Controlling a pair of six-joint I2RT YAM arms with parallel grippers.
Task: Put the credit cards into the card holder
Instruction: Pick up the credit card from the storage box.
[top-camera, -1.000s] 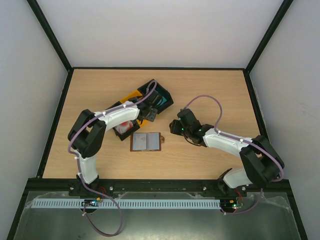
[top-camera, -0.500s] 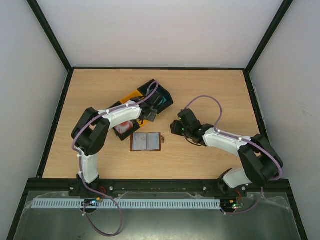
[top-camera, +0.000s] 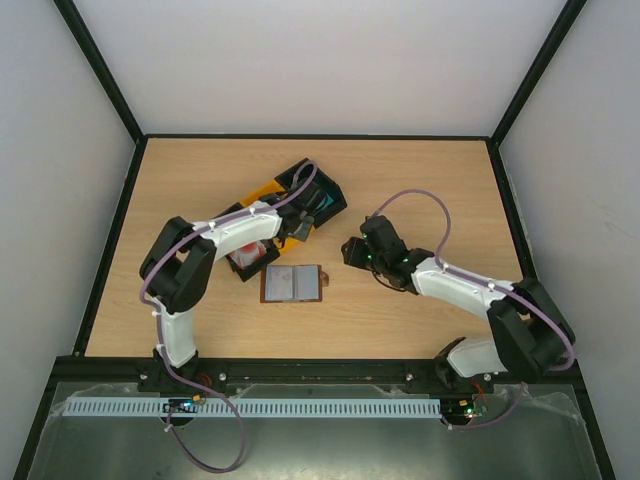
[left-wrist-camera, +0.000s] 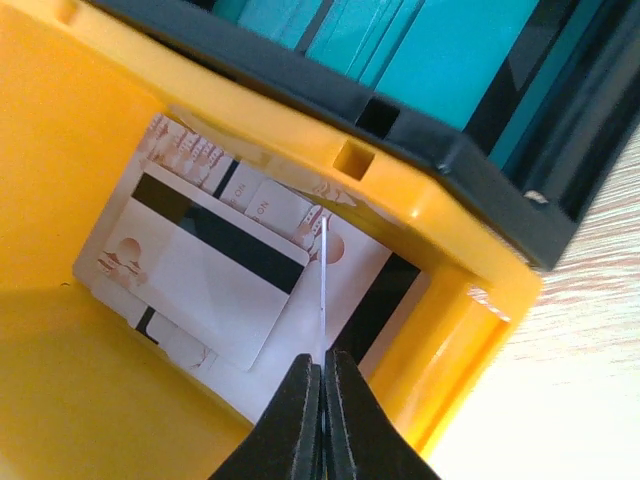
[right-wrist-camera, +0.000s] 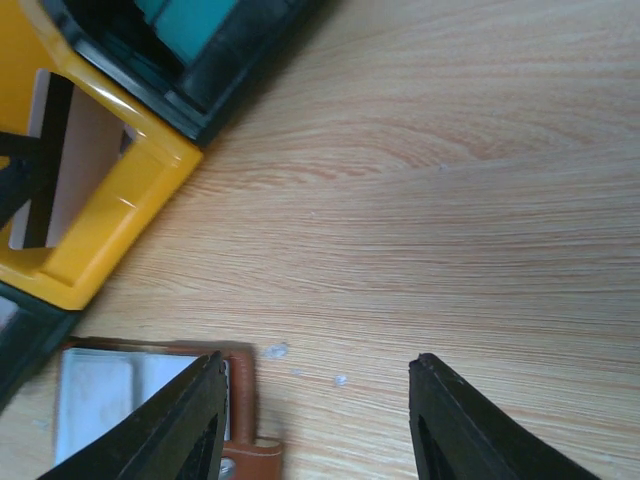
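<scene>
Three plastic bins sit side by side on the pale wood-grain table, left of its middle, and the left arm reaches over them. In the left wrist view the left gripper has its slim black fingers pressed together on one credit card. That card shows only as a thin pale line, standing on edge above the fingertips inside the yellow bin. The bin's walls are smooth, glossy and thick, with a small square notch in the rim. On its floor lie loose white cards, flat rectangles overlapping at slight angles. The uppermost has rounded corners, a black magnetic stripe and faint reddish markings at one corner.

Touching the yellow bin's far right side is a black bin, matte and hard-edged. It holds teal cards that lean against one another in a stack.

Near the bins, toward the arms' bases, the card holder lies open and flat on the wood. It is a small brown leather-like rectangle with pale inner pockets and a little tab on its right edge.

Just right of it hangs the right gripper, its two dark fingers spread wide and holding nothing. Bare table grain shows between them, and the holder's brown corner lies beside the left finger.
</scene>
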